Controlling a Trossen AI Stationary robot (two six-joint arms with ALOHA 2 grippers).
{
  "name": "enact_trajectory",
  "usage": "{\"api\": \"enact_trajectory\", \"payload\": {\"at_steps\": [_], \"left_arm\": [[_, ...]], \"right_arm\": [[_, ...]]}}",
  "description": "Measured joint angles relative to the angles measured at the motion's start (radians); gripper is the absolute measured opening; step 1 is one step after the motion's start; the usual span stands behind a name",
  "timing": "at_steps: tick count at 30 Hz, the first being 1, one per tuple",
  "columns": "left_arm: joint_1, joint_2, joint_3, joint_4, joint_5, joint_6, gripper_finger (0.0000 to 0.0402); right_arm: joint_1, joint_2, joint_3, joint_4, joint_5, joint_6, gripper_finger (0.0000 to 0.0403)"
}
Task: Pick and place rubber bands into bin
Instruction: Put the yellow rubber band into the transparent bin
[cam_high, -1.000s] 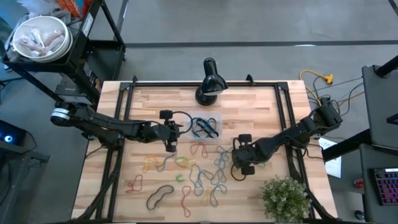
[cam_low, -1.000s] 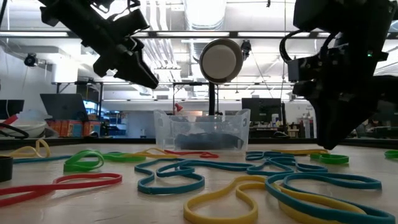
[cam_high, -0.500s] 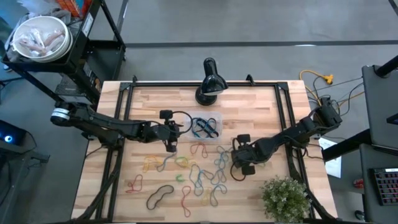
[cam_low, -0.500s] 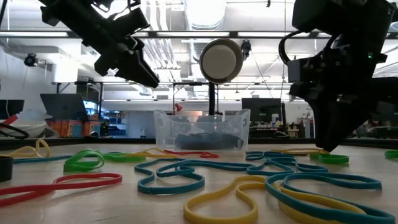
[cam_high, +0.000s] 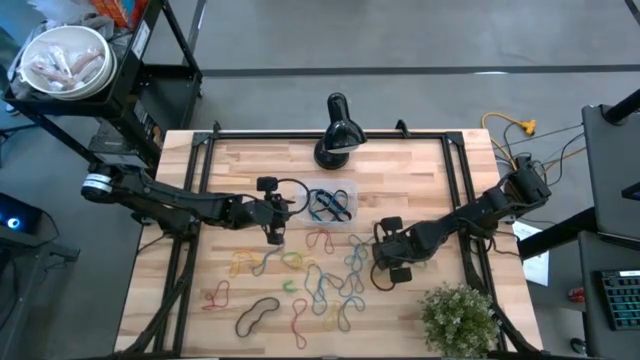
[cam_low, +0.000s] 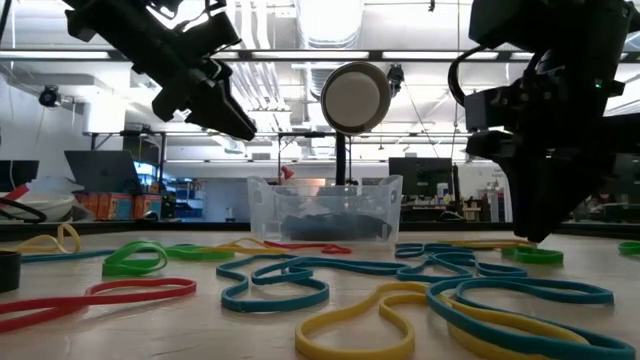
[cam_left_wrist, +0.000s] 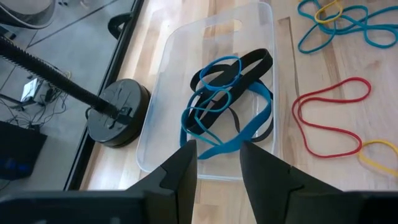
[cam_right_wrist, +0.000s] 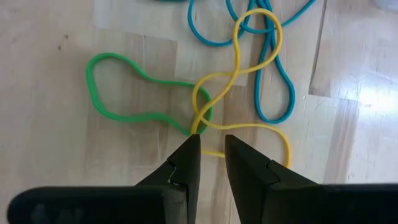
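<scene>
Left gripper (cam_left_wrist: 214, 163) is hanging above the table just beside the bin (cam_left_wrist: 163, 134), on the bin's left edge in the high view. Jaws are standing a bit apart, nothing between them. In the low view it is sitting clearly higher than the bin's rim.

Bin (cam_high: 331, 205) is sitting mid-table, just in front of the black lamp (cam_high: 337, 133). Blue bands (cam_left_wrist: 214, 106) and black bands (cam_left_wrist: 252, 65) are lying tangled inside it.

Right gripper (cam_right_wrist: 212, 151) is pointing down at the table right of the loose pile, near the plant (cam_high: 459, 316). Jaws are parted by a narrow gap. Tips are sitting right at a yellow band (cam_right_wrist: 245, 81) where it is crossing a green band (cam_right_wrist: 130, 93). Can't tell whether the tips are touching the wood or gripping the yellow loop; it is running up to the gap, not visibly pinched.

Rest of the bands are lying spread on the table in front of the bin: a red band (cam_left_wrist: 326, 115) close to the bin, a blue band (cam_right_wrist: 273, 87) overlapping the yellow one by the right gripper, more blue, yellow, green, red and black loops toward the front edge.
</scene>
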Motion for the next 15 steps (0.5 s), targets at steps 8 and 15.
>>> {"api": "enact_trajectory", "payload": {"at_steps": [8, 15], "left_arm": [[0.0, 0.0, 0.0, 0.0, 0.0, 0.0, 0.0107], [0.0, 0.0, 0.0, 0.0, 0.0, 0.0, 0.0107]], "right_arm": [[0.0, 0.0, 0.003, -0.005, -0.007, -0.001, 0.0068], [0.0, 0.002, 0.003, -0.004, -0.031, -0.001, 0.0068]]}}
